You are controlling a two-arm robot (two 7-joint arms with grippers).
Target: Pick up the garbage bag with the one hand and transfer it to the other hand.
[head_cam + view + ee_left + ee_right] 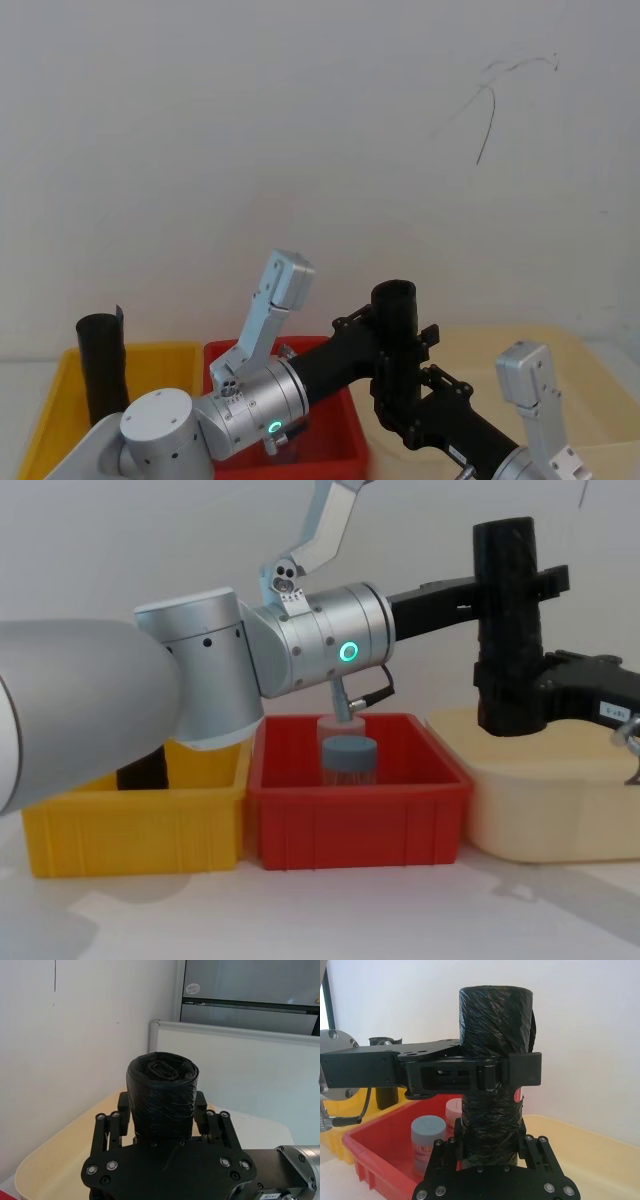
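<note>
**Bag roll caught in two grips at mid-handover**

Closest in, the two arms reach forward over the table (300,910). The left pincer (510,583), on the silver arm with the green ring, is pressed onto the upper part of the garbage bag (505,630). The right pincer (520,695), the one with the small white label, has its fingers (522,1141) tight against the lower part, and it looks clamped too. The bag stands upright in the air between them, one grip stacked above the other. It touches nothing else and hangs above the left end of the cream tub, just right of the red bin (355,810).

The roll is tightly wound crinkled plastic. It is probably light and fairly stiff as a column, with a slick skin that gives a little under pressure. The best hold is square across the solid trunk, away from the loose folded top (162,1069), where film could slide or peel. The low grip leaves much of the roll above it, so it may tip once the upper pincer lets go.

Farther down, two jars (349,760) sit in the red bin. A second black roll (102,365) stands in the yellow bin (130,820). Behind everything is a plain white wall (300,120).
</note>
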